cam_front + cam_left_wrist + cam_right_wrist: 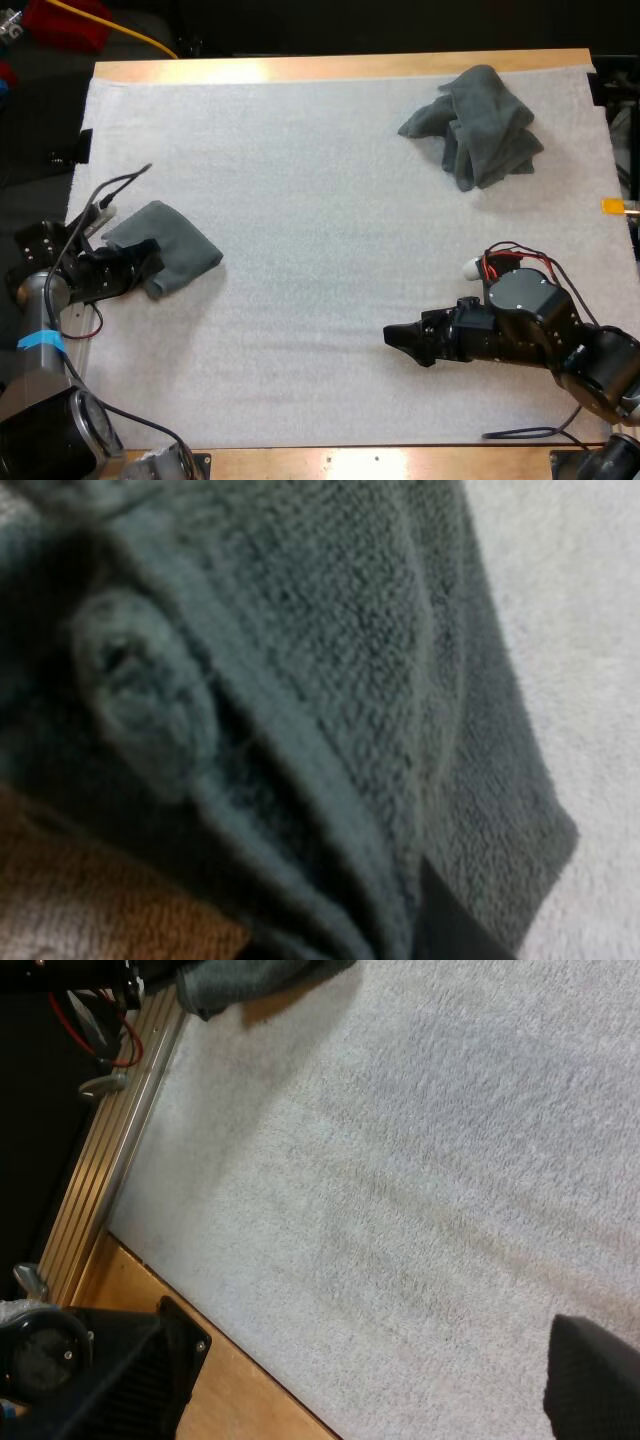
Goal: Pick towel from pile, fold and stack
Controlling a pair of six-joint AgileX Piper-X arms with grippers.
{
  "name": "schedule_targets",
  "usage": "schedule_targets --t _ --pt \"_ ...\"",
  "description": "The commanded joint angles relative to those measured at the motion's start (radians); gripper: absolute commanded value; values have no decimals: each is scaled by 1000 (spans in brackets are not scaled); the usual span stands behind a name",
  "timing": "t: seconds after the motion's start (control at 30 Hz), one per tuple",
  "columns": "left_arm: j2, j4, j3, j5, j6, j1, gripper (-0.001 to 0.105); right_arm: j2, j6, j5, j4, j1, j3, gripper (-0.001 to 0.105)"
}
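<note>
In the high view is your left gripper (135,268), low at the middle left of the white mat (320,200). It is clamped on the left edge of the folded towel (175,250), which is held partly raised beside the mat's left border. Your right gripper (402,340) hovers over bare mat at the near right, aimed left, and it is open wide. The crumpled towel (480,125) sits at the far right, well apart from both grippers.

Next, the left wrist view puts you tight against the folded towel's layers (330,680). One black fingertip (450,925) presses into the cloth, and mat (590,630) shows beyond the towel's corner.

Last, the right wrist view looks across bare mat (420,1180) to the table's wooden edge (230,1400), with a corner of the folded towel (260,980) at the far side.

Your main risk, I judge, is the fold opening. If you pull or lift with only the top layers pinched, the lower ones may slide out. The towel also lies close to the mat's edge, so a push leftward could send it over the side.

Count two towels, one folded and one crumpled, and two grippers.
</note>
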Motion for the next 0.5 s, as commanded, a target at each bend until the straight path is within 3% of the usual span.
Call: schedule_targets --t 0.0,0.13,0.17,0.37,0.47 --pt "-7 10 -6 -13 6 0 20 -5 -6 -12 -5 1 2 73" --pt "-7 16 -6 -39 6 0 51 -5 -6 -12 -5 1 2 73" --pt "-7 19 -6 -50 6 0 54 -5 -6 -12 -5 1 2 73" --pt "-14 68 -13 -77 13 0 55 -5 -6 -12 -5 1 2 73" --pt "-41 106 -44 -131 31 0 55 -5 -6 -12 -5 1 2 73"
